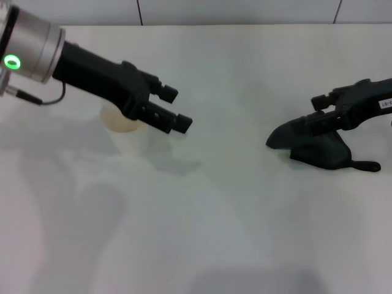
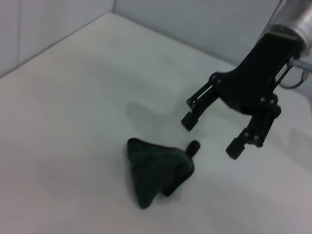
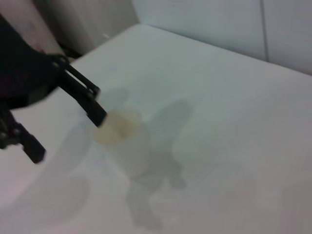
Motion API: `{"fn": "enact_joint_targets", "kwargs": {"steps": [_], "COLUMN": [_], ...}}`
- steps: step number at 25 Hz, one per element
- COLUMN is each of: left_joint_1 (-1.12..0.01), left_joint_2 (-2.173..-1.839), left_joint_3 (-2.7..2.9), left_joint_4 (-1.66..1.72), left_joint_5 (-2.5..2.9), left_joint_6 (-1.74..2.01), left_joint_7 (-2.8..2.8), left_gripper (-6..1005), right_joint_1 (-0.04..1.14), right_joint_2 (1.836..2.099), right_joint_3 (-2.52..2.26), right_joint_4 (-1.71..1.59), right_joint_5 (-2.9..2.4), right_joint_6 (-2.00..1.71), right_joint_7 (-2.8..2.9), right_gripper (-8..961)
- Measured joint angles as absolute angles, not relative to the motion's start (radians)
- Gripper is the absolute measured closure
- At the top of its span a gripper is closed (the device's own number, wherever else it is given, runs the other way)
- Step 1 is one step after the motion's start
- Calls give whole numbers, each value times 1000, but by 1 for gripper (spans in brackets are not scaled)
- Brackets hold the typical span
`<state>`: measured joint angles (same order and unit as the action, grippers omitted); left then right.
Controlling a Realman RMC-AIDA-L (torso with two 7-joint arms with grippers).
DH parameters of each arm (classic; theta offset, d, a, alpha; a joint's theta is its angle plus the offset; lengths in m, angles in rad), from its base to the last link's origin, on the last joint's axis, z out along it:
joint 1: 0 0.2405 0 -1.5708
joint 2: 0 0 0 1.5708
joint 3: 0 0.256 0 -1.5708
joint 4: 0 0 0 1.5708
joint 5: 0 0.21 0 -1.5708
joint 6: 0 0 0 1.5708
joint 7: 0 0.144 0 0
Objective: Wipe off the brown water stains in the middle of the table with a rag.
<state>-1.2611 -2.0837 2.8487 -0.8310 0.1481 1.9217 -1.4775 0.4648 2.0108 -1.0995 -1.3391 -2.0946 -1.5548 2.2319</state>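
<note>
The rag [image 1: 318,149] lies bunched in a dark heap on the white tabletop [image 1: 202,233] toward its right edge, its small loop trailing out to the side. The right gripper [image 2: 210,135] hangs just over and beside the rag, its fingers [image 2: 187,120] apart and gripping nothing. Farther back toward the left edge, the left gripper [image 1: 174,108] hovers with fingers apart above a pale paper cup [image 1: 124,124] standing upright on the tabletop.
</note>
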Motion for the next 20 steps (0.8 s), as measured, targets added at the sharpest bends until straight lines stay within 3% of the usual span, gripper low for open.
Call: {"fn": "enact_joint_targets", "kwargs": {"steps": [20], "left_joint_1": [-978], "left_joint_2": [-2081], "left_joint_3": [2847], "left_joint_4": [-586], "left_joint_5": [-13], "left_joint_6": [1818], "left_joint_7": [-1251], "left_gripper": [147], "right_joint_1": [459], "right_joint_2": [2014], "right_joint_3": [-1112], "right_joint_4": [-1122], "right_joint_5": [-1924], "right_joint_6": [-1506], "right_joint_7": [1993], "right_gripper": [96]}}
